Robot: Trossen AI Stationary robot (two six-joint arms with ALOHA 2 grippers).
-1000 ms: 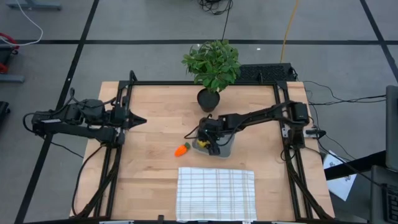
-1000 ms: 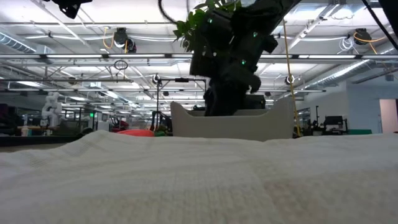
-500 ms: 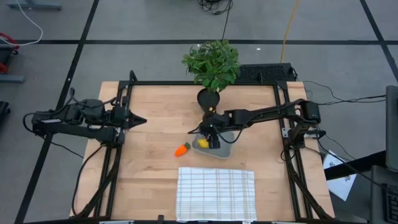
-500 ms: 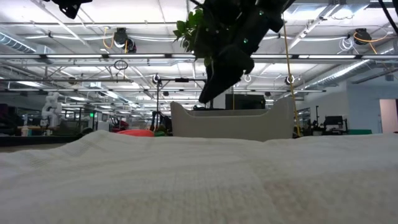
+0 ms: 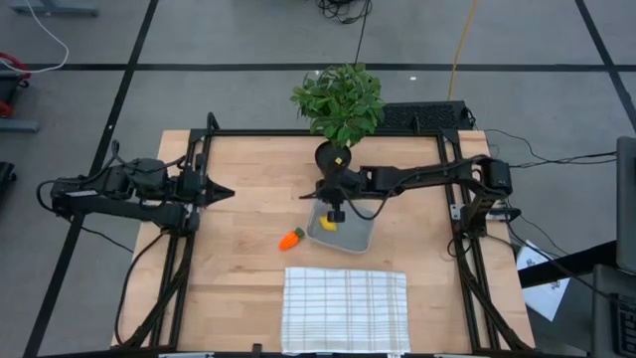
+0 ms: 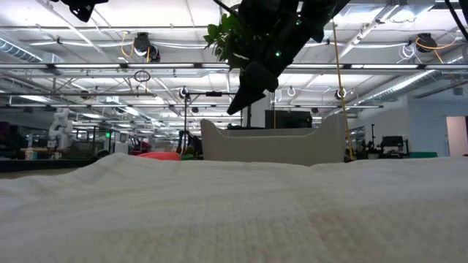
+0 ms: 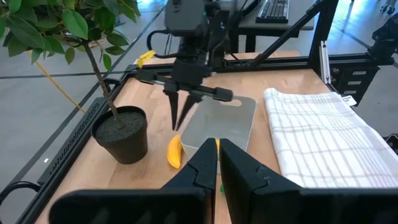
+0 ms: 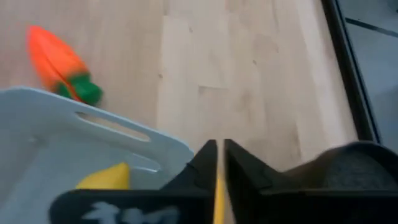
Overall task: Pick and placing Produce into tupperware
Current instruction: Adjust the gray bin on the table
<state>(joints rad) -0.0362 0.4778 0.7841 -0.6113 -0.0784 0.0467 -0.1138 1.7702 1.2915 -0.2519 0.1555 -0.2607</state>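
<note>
Your right claw (image 5: 337, 213) hangs closed and empty above the tupperware (image 5: 356, 239) at frame centre, a yellow piece (image 5: 327, 224) inside; the carrot (image 5: 290, 239) lies just left on the bench (image 5: 248, 189). Left claw (image 5: 225, 191) closed, middle left.

Wooden table (image 5: 238, 239): plant pot (image 5: 334, 158), tupperware (image 5: 356, 237), carrot (image 5: 290, 239), checked cloth (image 5: 346, 309)
</note>
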